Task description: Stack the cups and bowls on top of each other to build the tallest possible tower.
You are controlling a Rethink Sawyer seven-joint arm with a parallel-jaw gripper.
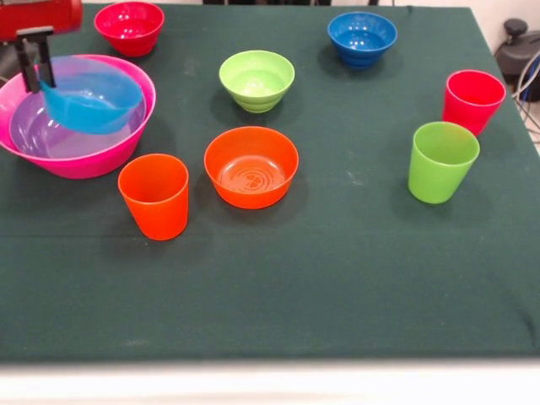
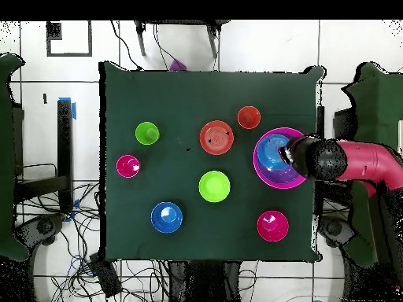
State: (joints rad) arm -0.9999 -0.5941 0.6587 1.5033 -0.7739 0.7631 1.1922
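While fingers [image 1: 35,65] grip the light blue bowl [image 1: 91,97], it tilts over the pink bowl's rim [image 1: 101,160].

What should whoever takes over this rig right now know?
Gripper: jaws shut on the light blue bowl, holding it tilted by its rim over the purple bowl.
Done: purple bowl nested in the pink bowl at the table's edge.
Loose on the cloth: orange bowl, green bowl, dark blue bowl, red bowl, orange cup, green cup, red cup.
Left: release the light blue bowl, probably best before the narrower orange one, then the other bowls, then the cups on top.
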